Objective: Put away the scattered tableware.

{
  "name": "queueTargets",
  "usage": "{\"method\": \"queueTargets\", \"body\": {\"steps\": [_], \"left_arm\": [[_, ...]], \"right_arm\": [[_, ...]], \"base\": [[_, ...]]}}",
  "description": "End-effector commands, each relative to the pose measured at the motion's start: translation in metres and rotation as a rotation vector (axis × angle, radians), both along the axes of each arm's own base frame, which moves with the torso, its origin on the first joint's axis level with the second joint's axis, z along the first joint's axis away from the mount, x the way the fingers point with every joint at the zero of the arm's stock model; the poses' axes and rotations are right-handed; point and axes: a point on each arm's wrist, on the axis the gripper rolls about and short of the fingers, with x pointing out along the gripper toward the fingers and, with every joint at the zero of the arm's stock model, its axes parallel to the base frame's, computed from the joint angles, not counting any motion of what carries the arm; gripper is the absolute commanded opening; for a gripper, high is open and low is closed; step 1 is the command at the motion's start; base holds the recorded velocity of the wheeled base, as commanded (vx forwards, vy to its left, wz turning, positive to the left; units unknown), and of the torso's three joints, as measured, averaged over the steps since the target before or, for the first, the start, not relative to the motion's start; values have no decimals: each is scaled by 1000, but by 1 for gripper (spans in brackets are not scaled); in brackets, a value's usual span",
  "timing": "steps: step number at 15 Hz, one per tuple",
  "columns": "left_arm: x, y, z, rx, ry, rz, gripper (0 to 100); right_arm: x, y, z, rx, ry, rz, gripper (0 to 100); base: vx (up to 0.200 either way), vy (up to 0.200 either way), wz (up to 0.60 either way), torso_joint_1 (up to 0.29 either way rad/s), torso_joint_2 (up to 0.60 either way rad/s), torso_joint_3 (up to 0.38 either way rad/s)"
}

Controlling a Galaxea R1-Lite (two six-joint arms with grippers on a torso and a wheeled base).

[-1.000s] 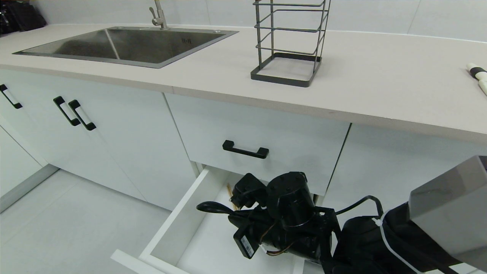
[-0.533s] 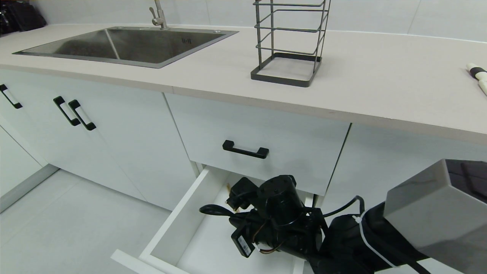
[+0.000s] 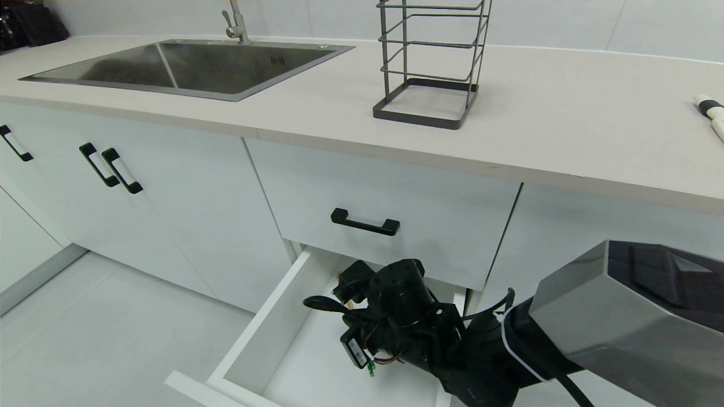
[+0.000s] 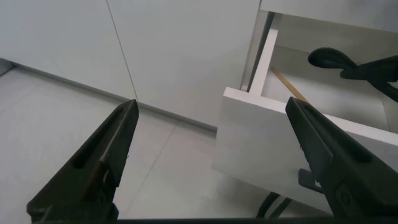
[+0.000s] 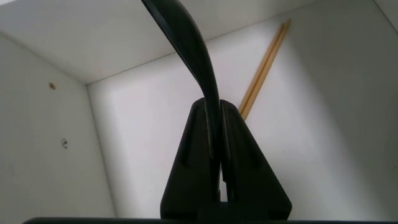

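fingers of your right gripper [image 5: 216,124] clamp the black spoon [image 5: 180,37], bowl toward 9 o'clock, over the open drawer [image 3: 257,330]; placing step, so next lower and release. left gripper [image 4: 211,106] gapes empty.

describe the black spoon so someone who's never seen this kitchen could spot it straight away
Below the counter, under the shut drawer with the black handle, a lower drawer stands pulled open. Over its white inside, the right gripper clamps a black spoon by the handle between its fingers. It is dark and rounded, unlike the pale, thin chopsticks lying on the drawer floor.
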Motion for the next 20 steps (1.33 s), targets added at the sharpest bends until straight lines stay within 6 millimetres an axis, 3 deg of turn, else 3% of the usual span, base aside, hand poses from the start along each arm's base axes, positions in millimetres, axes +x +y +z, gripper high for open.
{"method": "queueTargets", "body": {"steps": [1, 20], "left_arm": [[0, 0, 0, -1, 0, 0, 100], [0, 0, 0, -1, 0, 0, 100]], "right_arm": [[4, 1, -7, -12, 9, -10, 0], [36, 10, -55, -102, 40, -252, 0]], "base": [[0, 0, 0, 0, 0, 0], [0, 0, 0, 0, 0, 0]]}}
